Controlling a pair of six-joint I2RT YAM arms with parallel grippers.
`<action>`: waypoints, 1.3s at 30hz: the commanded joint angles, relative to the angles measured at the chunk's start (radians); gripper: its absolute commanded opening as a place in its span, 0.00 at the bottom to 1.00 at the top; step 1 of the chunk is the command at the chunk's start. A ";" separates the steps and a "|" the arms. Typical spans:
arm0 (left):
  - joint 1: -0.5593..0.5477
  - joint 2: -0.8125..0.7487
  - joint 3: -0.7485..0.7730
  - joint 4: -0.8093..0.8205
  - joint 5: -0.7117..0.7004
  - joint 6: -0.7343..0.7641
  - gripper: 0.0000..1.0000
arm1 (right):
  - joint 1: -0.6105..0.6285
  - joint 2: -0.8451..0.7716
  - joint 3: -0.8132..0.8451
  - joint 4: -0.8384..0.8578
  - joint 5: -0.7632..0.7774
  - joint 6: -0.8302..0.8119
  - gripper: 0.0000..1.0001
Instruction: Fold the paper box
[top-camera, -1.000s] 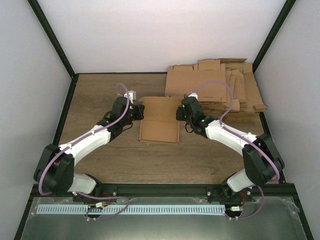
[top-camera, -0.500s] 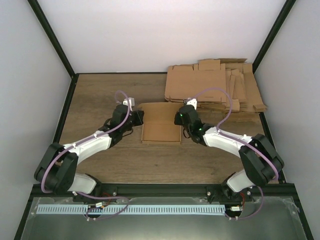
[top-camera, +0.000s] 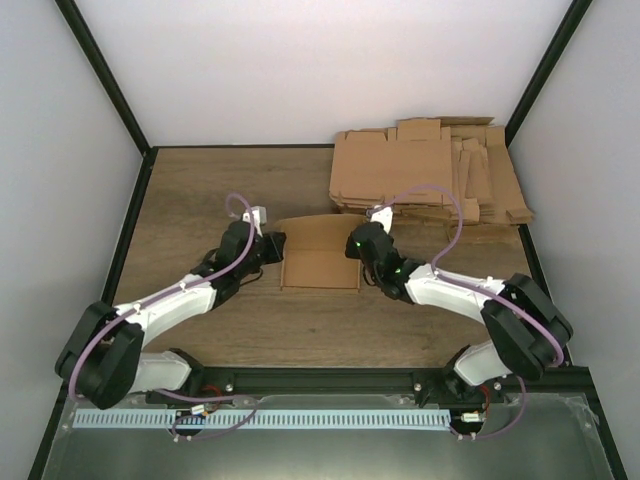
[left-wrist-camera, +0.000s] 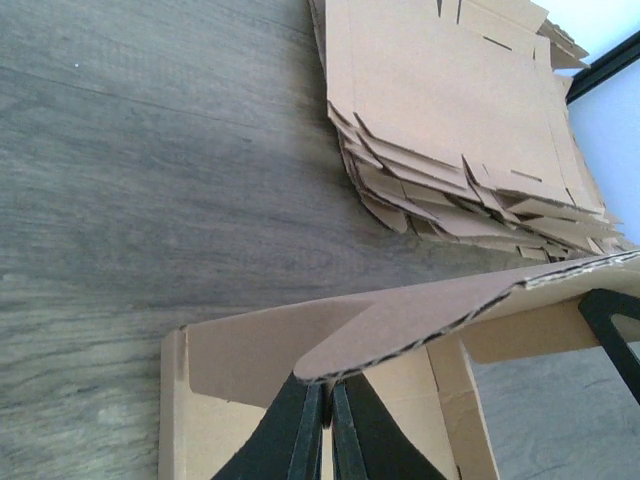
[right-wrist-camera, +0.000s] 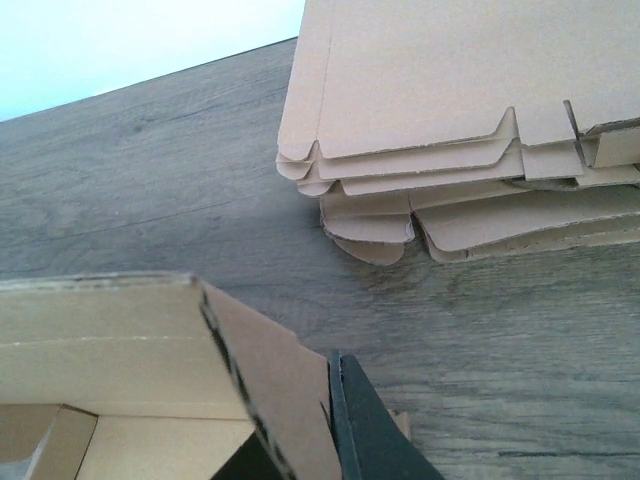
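Observation:
The paper box (top-camera: 320, 268) lies partly folded in the middle of the wooden table, its rear panel raised. My left gripper (top-camera: 275, 243) is at its left side and my right gripper (top-camera: 352, 247) at its right side. In the left wrist view the black fingers (left-wrist-camera: 300, 430) are pressed together under a rounded flap of the paper box (left-wrist-camera: 250, 350). In the right wrist view a side flap of the paper box (right-wrist-camera: 280, 390) stands between the dark fingers (right-wrist-camera: 365, 440), which are shut on it.
A pile of flat brown cardboard blanks (top-camera: 430, 175) lies at the back right, just beyond the box, and shows in both wrist views (left-wrist-camera: 440, 110) (right-wrist-camera: 450, 90). White walls and black frame posts (top-camera: 105, 85) bound the table.
Both grippers have moved toward the near edge and lower, staying shut. The box has shifted nearer with them and its rear panel stands up more.

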 joint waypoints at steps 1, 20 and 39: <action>-0.040 -0.024 -0.049 -0.093 0.087 -0.021 0.06 | 0.061 -0.010 -0.043 -0.069 -0.116 0.065 0.02; -0.055 -0.044 -0.078 -0.105 0.111 -0.046 0.07 | 0.108 0.002 -0.063 -0.115 -0.104 0.091 0.02; -0.055 -0.016 0.003 -0.196 0.104 0.006 0.06 | 0.108 0.043 0.003 -0.154 -0.114 0.078 0.01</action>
